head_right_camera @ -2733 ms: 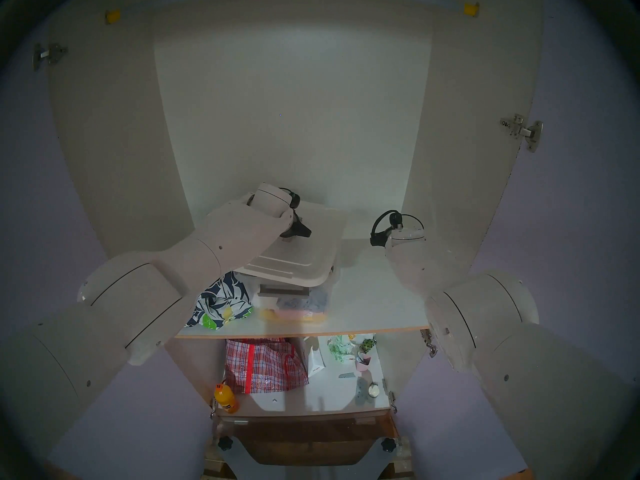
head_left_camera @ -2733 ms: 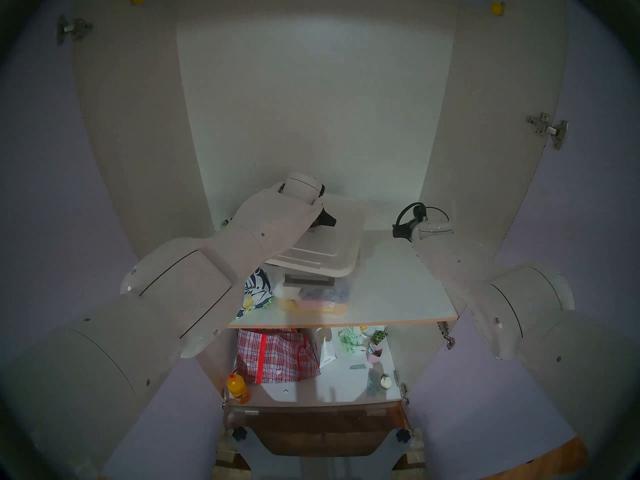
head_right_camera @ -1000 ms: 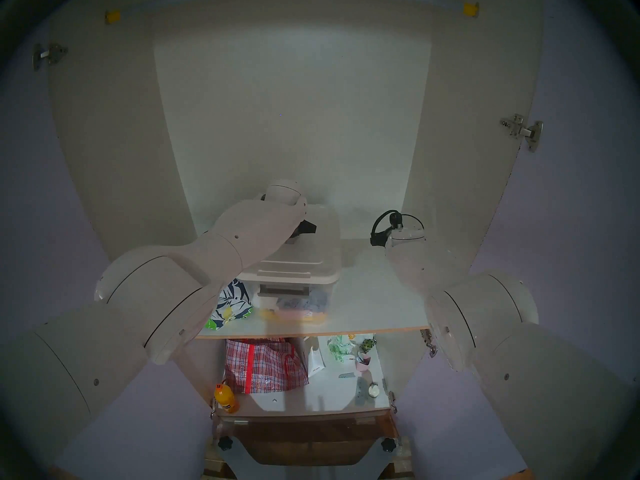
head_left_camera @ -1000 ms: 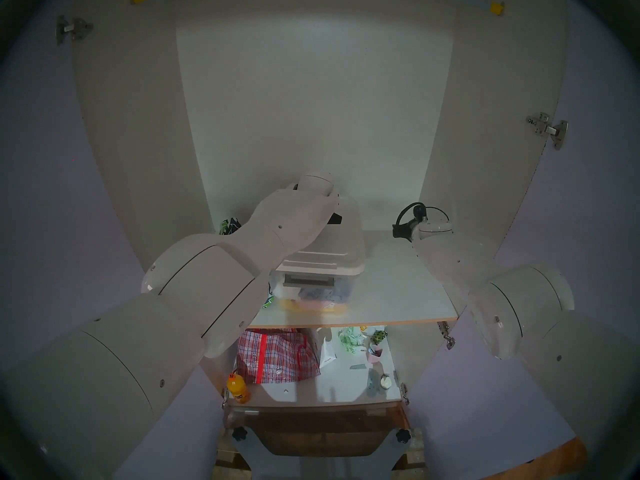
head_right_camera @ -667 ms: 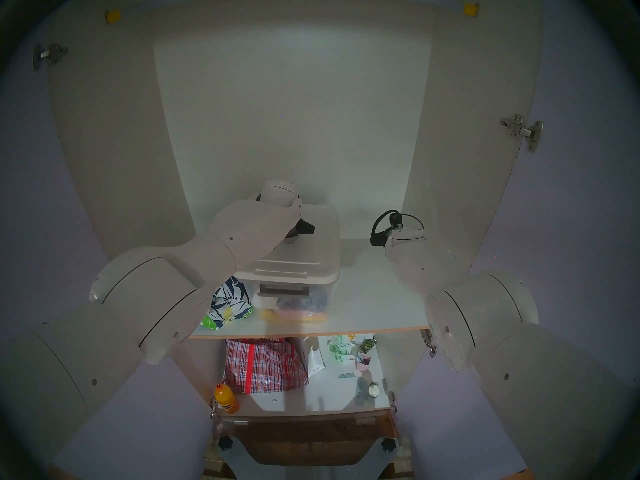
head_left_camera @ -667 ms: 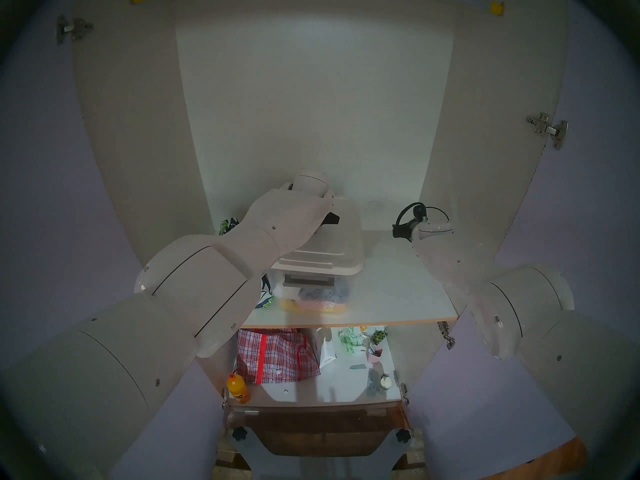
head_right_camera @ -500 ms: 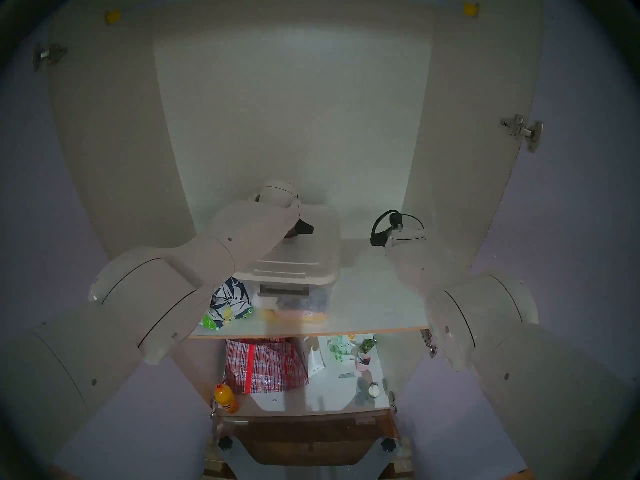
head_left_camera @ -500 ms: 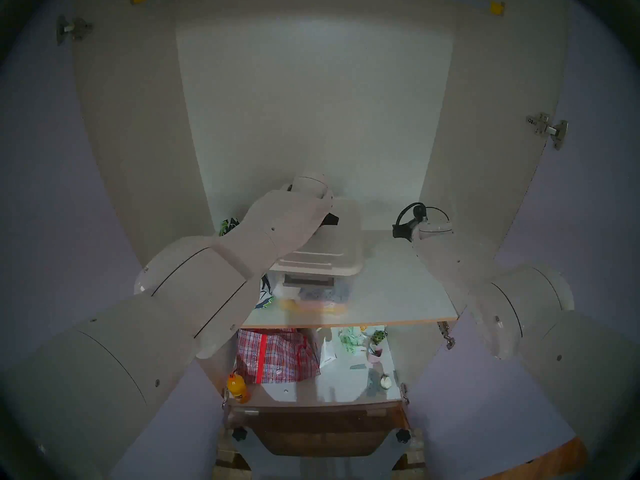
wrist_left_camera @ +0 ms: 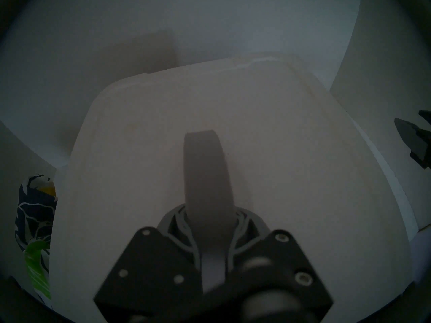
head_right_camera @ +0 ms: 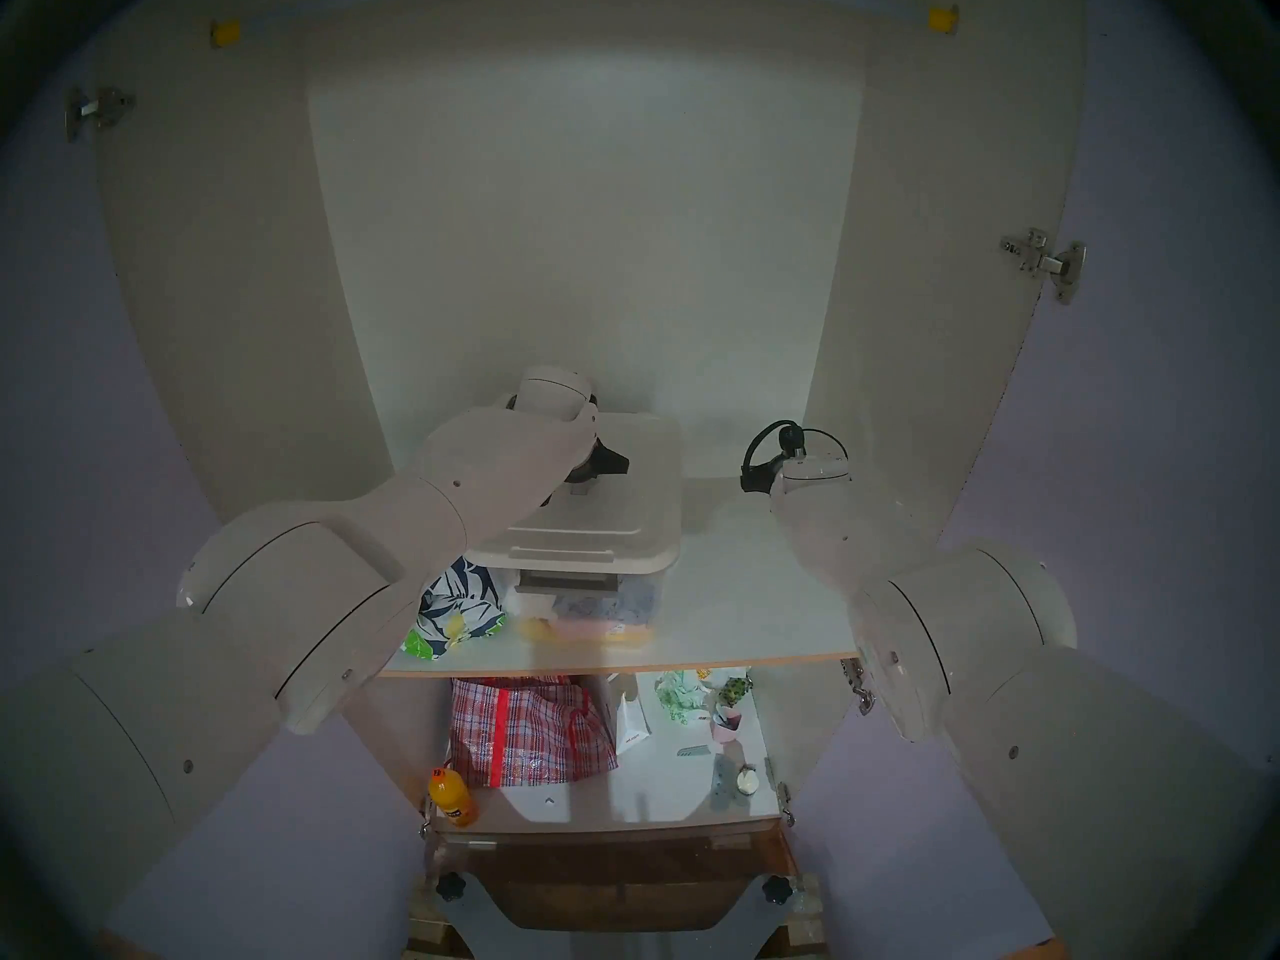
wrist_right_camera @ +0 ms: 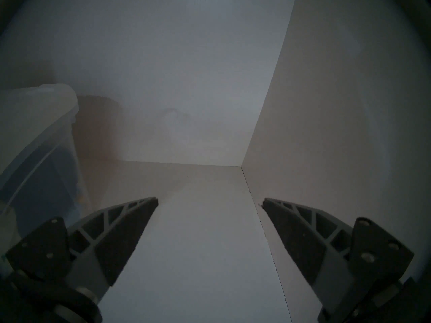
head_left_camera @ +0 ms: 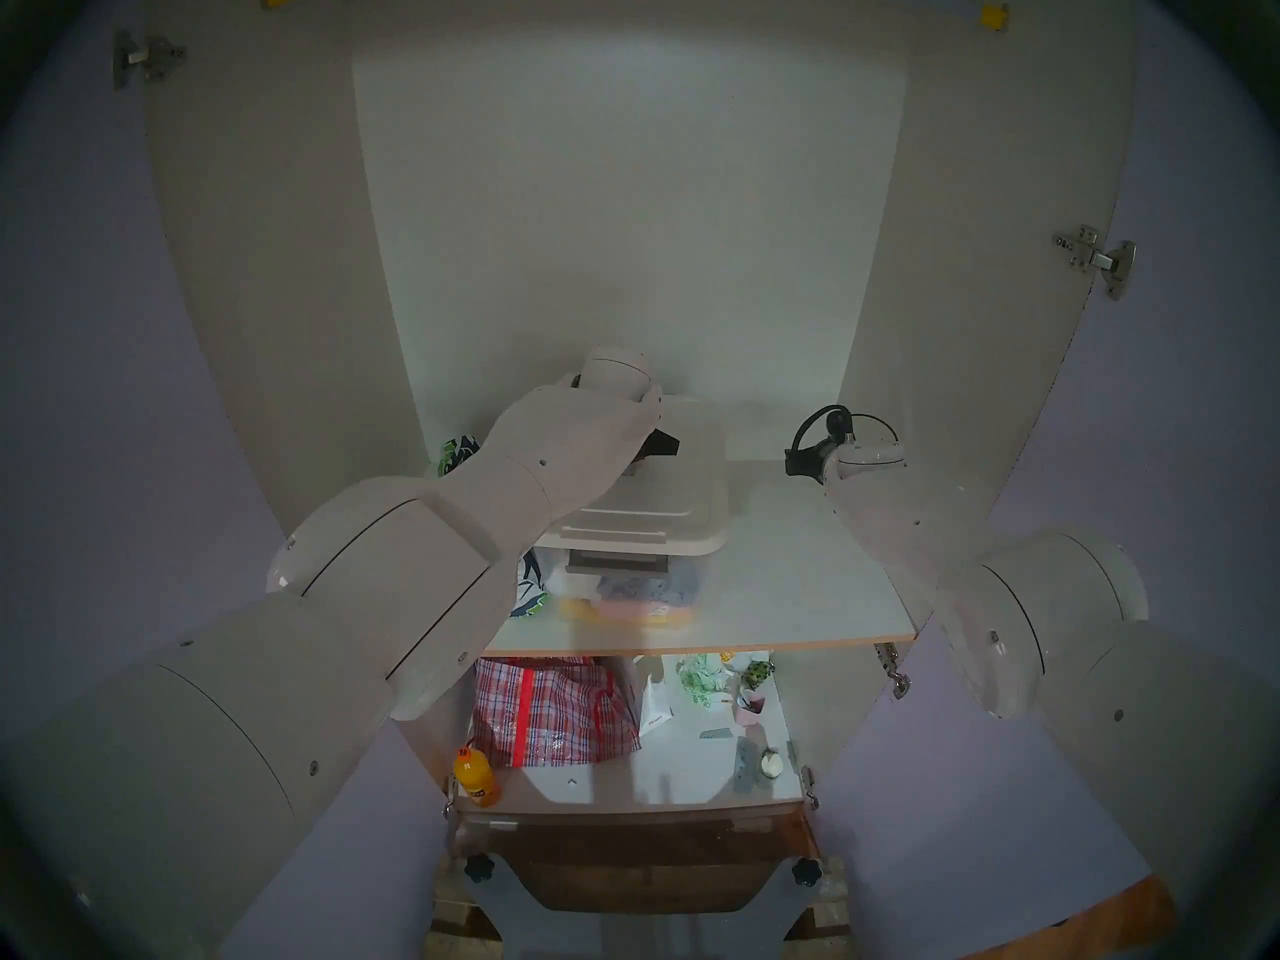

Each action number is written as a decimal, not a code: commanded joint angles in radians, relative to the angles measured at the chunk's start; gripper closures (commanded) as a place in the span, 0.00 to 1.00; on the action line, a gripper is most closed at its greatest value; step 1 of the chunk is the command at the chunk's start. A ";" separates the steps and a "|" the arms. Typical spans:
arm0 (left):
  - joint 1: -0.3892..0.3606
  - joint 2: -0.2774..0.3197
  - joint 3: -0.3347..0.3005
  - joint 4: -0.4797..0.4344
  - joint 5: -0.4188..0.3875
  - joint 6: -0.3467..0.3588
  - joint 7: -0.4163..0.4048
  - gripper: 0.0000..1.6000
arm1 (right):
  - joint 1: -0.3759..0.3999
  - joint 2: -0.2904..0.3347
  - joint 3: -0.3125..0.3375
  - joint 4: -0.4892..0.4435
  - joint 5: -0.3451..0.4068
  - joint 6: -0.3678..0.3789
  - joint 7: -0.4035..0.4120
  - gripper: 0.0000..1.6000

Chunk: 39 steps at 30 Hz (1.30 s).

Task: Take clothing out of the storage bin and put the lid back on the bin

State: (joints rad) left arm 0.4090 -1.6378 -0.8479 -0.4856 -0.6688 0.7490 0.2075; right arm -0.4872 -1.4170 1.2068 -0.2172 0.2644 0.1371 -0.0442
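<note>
The white lid (head_left_camera: 668, 498) (head_right_camera: 613, 519) lies level across the top of the clear storage bin (head_left_camera: 627, 584) (head_right_camera: 589, 602) on the upper shelf. My left gripper (wrist_left_camera: 210, 224) (head_right_camera: 596, 468) is shut on the lid's grey handle (wrist_left_camera: 205, 171) in the lid's middle. The navy and white floral clothing (head_right_camera: 457, 605) (wrist_left_camera: 35, 210) lies on the shelf to the left of the bin, partly hidden by my left arm. To the right of the bin my right gripper (wrist_right_camera: 210, 201) hangs open over bare shelf with nothing between its fingers. Folded cloths show through the bin's front wall.
The cabinet's back and side walls close in the shelf (head_left_camera: 783, 577). On the lower shelf stand a red-checked bag (head_left_camera: 554, 709), an orange bottle (head_left_camera: 476, 775) and several small items (head_left_camera: 748, 702).
The lid, tilted and skewed over the bin 2.7 s ago, now lies level on it. In the last second my left arm shifted slightly left. The right arm has not moved.
</note>
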 commanded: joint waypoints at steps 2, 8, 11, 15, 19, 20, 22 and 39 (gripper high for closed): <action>-0.040 -0.001 0.024 -0.017 0.017 -0.001 -0.041 1.00 | 0.034 0.001 0.003 -0.017 -0.002 -0.020 -0.002 0.00; -0.040 0.003 0.066 -0.020 0.022 0.012 -0.071 1.00 | 0.035 0.000 0.006 -0.016 -0.005 -0.021 -0.001 0.00; -0.040 0.001 0.073 -0.012 0.020 0.006 -0.072 0.98 | 0.035 0.000 0.008 -0.015 -0.007 -0.021 -0.001 0.00; -0.044 0.000 0.074 -0.003 0.018 0.002 -0.078 0.96 | 0.035 0.000 0.010 -0.015 -0.009 -0.022 0.000 0.00; -0.044 0.003 0.083 -0.001 0.021 -0.007 -0.093 0.89 | 0.036 -0.001 0.012 -0.014 -0.011 -0.022 0.000 0.00; -0.044 0.004 0.086 -0.002 0.022 -0.008 -0.098 0.89 | 0.036 -0.001 0.012 -0.014 -0.012 -0.022 0.000 0.00; -0.045 0.006 0.092 -0.004 0.025 -0.008 -0.105 0.75 | 0.036 -0.001 0.013 -0.013 -0.012 -0.022 0.000 0.00; -0.061 -0.008 0.143 0.071 0.049 -0.041 -0.175 0.08 | 0.038 -0.003 0.021 -0.007 -0.021 -0.026 0.001 0.00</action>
State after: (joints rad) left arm 0.3724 -1.6325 -0.7139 -0.4198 -0.6259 0.7199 0.0587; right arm -0.4842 -1.4211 1.2273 -0.2072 0.2433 0.1332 -0.0412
